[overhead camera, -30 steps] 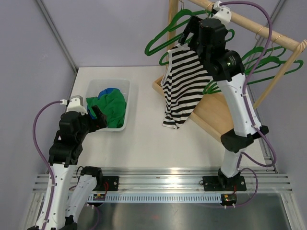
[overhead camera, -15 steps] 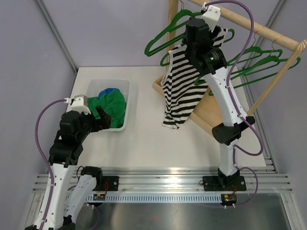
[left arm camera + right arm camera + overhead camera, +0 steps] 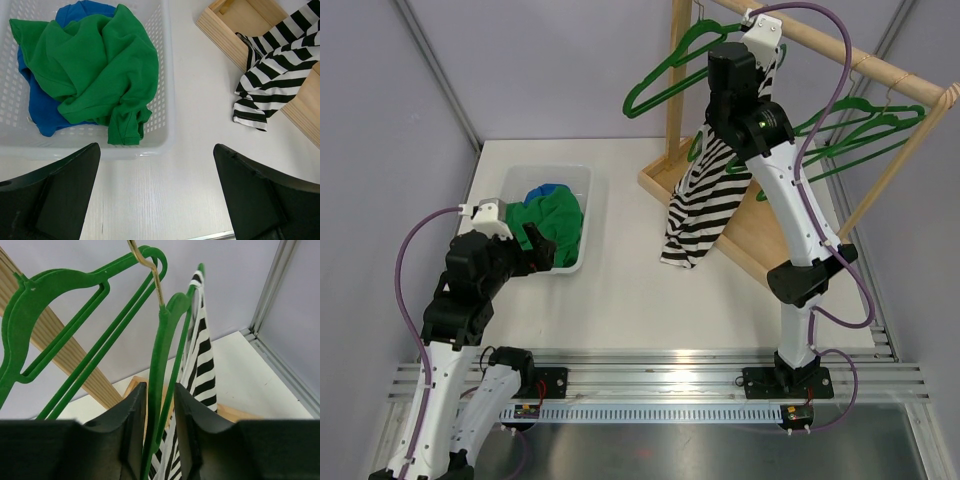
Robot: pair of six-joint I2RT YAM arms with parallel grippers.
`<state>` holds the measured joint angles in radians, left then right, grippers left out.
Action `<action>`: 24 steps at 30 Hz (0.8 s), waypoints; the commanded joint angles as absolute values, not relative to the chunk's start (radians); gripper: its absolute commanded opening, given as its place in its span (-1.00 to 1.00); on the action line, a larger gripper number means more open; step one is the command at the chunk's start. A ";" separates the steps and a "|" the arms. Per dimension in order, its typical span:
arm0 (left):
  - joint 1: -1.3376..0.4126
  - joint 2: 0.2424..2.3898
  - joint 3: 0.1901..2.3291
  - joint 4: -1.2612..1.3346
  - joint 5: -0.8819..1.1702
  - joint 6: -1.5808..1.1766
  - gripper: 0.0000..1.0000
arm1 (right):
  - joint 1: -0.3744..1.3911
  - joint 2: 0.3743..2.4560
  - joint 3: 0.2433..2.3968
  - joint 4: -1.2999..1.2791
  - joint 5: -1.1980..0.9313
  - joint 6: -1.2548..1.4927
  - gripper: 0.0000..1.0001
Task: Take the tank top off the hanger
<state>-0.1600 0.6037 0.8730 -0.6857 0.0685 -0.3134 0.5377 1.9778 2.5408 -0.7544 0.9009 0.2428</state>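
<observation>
Hanging garment: the tank top (image 3: 705,195), striped black and white, hangs from a green hanger (image 3: 161,345) hooked on the wooden rail (image 3: 850,65) at the far right of the bench (image 3: 620,290).
Long axis: near upright. The straps are at the top on the hanger's shoulder, and the body drops in a narrow, bunched fall, leaning a little toward the left arm's side.
Hem: low, over the near edge of the rack's wooden base (image 3: 770,240).
Way off the hanger: judged from how it hangs, the straps must slide down and outward along the hanger's sloping arm, so the pull goes along the garment's length, toward the bench.
Right hand (image 3: 160,402): high at the rail. Its two fingers are drawn in narrow on either side of the hanger's arm, and the striped strap lies just beside them on the outer side. Whether the pads already press the plastic I cannot tell from this close view.
Nearer arm: the right, at the hanger itself. The cloth lies directly below and beside its hand.
Left hand (image 3: 157,200): spread fully wide and holding nothing. It is well above the bench, well apart from the garment, with the hem ahead and to its right.
Basket (image 3: 162,75): white, just ahead of the left hand, holding a green top (image 3: 100,65) over a blue one (image 3: 40,110).
Spare hangers (image 3: 660,75): more green ones crowd the rail on both sides, so a sideways tug risks snagging them.
</observation>
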 commanded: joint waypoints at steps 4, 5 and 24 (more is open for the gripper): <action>-0.173 0.592 0.864 -0.641 0.098 -0.299 0.98 | 0.543 1.921 2.540 -0.764 0.942 0.253 -0.42; -0.175 0.591 0.864 -0.640 0.100 -0.299 0.98 | 0.545 1.916 2.540 -0.761 0.942 0.255 -0.42; -0.186 0.589 0.864 -0.643 0.094 -0.298 0.98 | 0.543 1.890 2.502 -0.750 0.899 0.253 -1.00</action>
